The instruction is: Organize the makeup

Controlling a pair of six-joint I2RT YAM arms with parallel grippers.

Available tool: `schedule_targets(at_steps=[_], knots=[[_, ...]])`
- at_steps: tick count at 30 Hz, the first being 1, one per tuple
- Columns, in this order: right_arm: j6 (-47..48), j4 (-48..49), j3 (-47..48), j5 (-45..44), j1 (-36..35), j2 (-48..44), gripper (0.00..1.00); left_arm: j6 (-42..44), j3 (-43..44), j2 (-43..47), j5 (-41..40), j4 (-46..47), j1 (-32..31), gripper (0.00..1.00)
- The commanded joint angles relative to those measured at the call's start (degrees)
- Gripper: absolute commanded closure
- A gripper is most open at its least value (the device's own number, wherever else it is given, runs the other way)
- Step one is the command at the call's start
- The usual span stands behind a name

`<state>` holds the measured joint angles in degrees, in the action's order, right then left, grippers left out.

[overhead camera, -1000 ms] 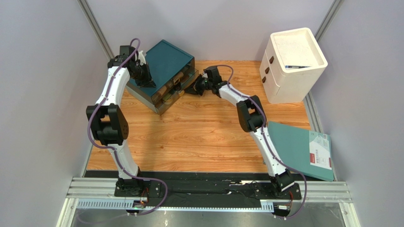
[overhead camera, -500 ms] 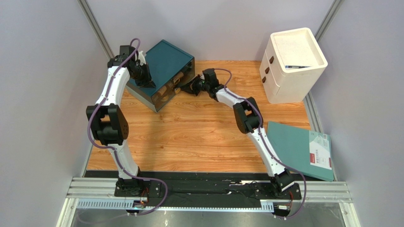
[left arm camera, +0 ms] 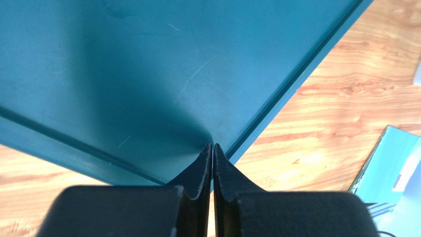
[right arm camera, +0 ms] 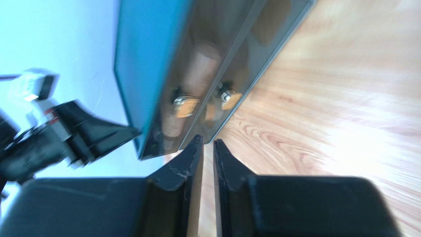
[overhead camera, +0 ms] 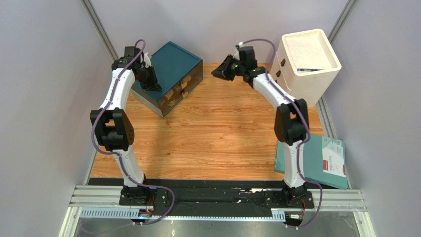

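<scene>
Reads as the closing stage of the task: the two smoky drawer fronts (right arm camera: 232, 54) of the teal drawer box (overhead camera: 175, 61) look pushed in flush, with the makeup (overhead camera: 171, 95) behind them.

To finish well:
- Pin the box to the table (overhead camera: 212, 133) with the left claw (overhead camera: 156, 87), clenched and empty, tips pressed on the lid (left arm camera: 123, 59) at its edge.
- Check that both fronts sit level, and nudge beside the gold knobs (right arm camera: 185, 106) if either is proud.
- Lift straight up off the lid when letting go, without dragging sideways, or risk skidding the box.
- Steer the right claw (overhead camera: 221, 70) wide of the knobs and of the white drawer cabinet (overhead camera: 306, 84).

Right claw: fingers drawn nearly together, grasping nothing, raised over the back of the table between box and cabinet.

Makeup: inside the box, under the lid, just below and to the right of the left claw's tips. Well apart from the right claw, ahead of its fingertips in the wrist view.

Only a beige tube (right arm camera: 200, 64) is plain through the upper front. The rest shows as blurred brownish shapes, impossible to count.
</scene>
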<state>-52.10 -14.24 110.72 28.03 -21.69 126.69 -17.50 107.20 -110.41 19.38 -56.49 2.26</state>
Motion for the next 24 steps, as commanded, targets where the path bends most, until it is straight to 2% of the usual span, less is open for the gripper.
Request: schedule_targets(at_steps=[1,3,4,6,7,9,10,11,12,14,16,17,21,22,24], knots=[[18.33,-11.68,-0.67,-5.88,0.07,-9.7,0.74,-0.52,-3.39,7.64,3.82,7.34,-0.06,0.82],[21.4,-14.23,-2.08,-7.72,0.25,-12.42,0.67,-0.26,-8.21,10.9,5.41,13.4,-0.68,0.7],[22.21,-14.67,-2.52,-8.34,0.42,-13.31,0.59,-0.34,-11.54,14.31,5.76,15.51,-1.03,0.58],[24.14,-16.08,-4.19,-10.09,0.51,-15.76,0.51,-0.61,-13.32,16.71,6.99,18.86,-1.64,0.5],[24.58,-16.08,-4.8,-10.71,0.6,-16.56,0.44,-0.52,-13.33,17.76,7.34,18.96,-1.82,0.49],[25.37,-16.43,-6.12,-12.29,0.77,-18.05,0.39,-0.17,-13.15,18.47,8.75,18.96,-2.09,0.47],[26.25,-16.43,-6.39,-12.39,0.95,-19.1,0.36,-0.08,-13.07,19.17,9.18,18.96,-2.0,0.35],[26.69,-16.52,-6.48,-12.56,1.04,-19.64,0.35,-0.08,-12.98,19.44,9.71,18.87,-2.0,0.34],[27.22,-16.7,-6.22,-13.26,1.39,-20.08,0.33,-0.26,-12.98,19.79,9.98,19.05,-3.56,0.27],[28.27,-16.78,-5.95,-13.88,1.74,-21.13,0.27,-0.35,-12.63,20.85,10.24,19.31,-4.54,0.25],[28.8,-16.79,-5.34,-14.32,2.44,-21.75,0.22,-0.87,-12.1,21.72,10.33,19.66,-5.16,0.05],[29.33,-17.13,-5.07,-14.58,2.97,-22.19,0.2,-1.13,-11.93,21.99,10.42,20.1,-5.77,0.0],[30.21,-17.58,-4.72,-14.85,4.29,-23.42,0.14,-1.66,-10.08,22.34,9.72,20.28,-7.36,0.01],[30.3,-17.66,-5.16,-15.28,4.46,-23.77,0.03,-1.75,-9.64,22.52,9.54,20.37,-7.62,0.01],[30.74,-17.58,-5.95,-16.6,4.9,-25.0,0.0,-1.75,-9.2,22.61,8.93,20.45,-8.5,0.01]])
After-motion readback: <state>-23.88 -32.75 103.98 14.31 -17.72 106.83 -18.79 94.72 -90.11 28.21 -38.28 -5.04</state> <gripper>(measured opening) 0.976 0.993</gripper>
